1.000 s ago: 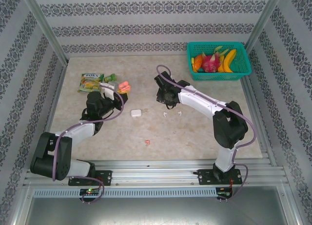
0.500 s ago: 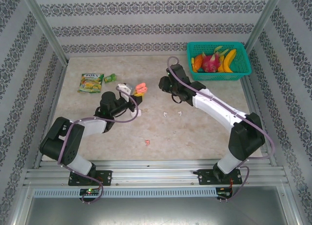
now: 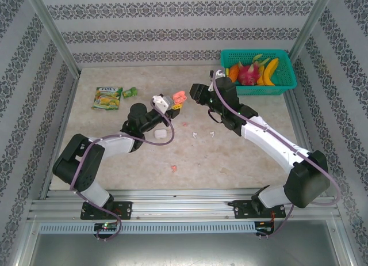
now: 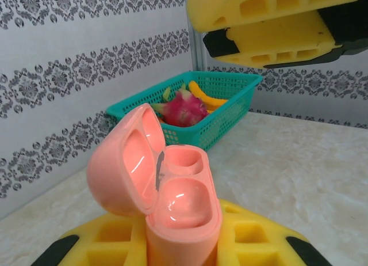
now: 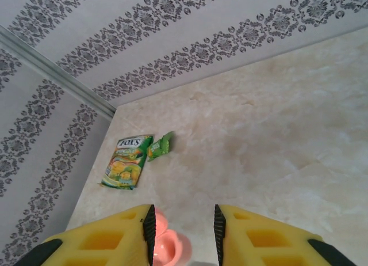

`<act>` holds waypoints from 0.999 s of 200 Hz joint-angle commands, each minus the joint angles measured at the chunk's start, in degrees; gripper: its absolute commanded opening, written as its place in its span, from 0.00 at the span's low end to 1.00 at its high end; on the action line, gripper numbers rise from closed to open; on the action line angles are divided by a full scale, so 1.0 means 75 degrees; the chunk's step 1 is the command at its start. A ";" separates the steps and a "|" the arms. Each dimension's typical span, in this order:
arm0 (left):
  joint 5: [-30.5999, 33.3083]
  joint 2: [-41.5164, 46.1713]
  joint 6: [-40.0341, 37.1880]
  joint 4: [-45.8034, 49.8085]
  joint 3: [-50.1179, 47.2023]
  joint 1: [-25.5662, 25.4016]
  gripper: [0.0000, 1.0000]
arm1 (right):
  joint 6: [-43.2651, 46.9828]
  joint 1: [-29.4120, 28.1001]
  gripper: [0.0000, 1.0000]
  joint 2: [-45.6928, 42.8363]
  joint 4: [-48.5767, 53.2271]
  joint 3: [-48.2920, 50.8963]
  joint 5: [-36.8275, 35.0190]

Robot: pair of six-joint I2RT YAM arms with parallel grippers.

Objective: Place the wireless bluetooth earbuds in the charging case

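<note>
As the left tool (image 3: 172, 103) clamps a pink case (image 4: 172, 197) upright above the counter (image 3: 241, 156), its lid swung open, the right tool (image 5: 184, 220) hovers close by, jaws partly apart and gripping nothing. Two white earbuds (image 3: 195, 135) lie on the counter between the arms, near a white case (image 3: 161, 135). A pink earbud (image 3: 173, 168) lies nearer the arms' bases.

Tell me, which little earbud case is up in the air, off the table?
The salmon-pink plastic case, lid open, clamped in the left gripper. The white pebble-shaped case lies on the marbled table beside that arm.
</note>
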State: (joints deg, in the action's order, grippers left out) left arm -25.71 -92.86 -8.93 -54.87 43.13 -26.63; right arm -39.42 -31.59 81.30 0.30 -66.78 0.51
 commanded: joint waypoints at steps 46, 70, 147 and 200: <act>0.2259 -0.0102 -0.0054 -0.1198 -0.0378 -0.0027 0.00 | -0.0680 0.0398 0.36 0.0122 -0.0119 0.0870 -0.0242; 0.2555 0.0141 0.0327 -0.1288 -0.0611 0.0130 0.00 | -0.0957 0.0417 0.38 0.0362 0.0257 0.0926 -0.0158; 0.2974 0.1311 0.1639 -0.1210 -0.1456 0.0871 0.00 | -0.1006 -0.0259 0.44 0.2496 0.2364 -0.0724 0.0791; 0.3399 0.2080 0.2020 -0.1110 -0.2098 0.1055 0.00 | -0.2554 -0.1112 0.45 0.4122 0.3463 -0.2322 0.0129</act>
State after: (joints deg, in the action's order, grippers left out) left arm -2.24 -79.66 3.38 -60.90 28.75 -19.73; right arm -51.75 -38.26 108.16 21.28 -79.66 3.88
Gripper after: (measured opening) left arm 0.228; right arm 0.449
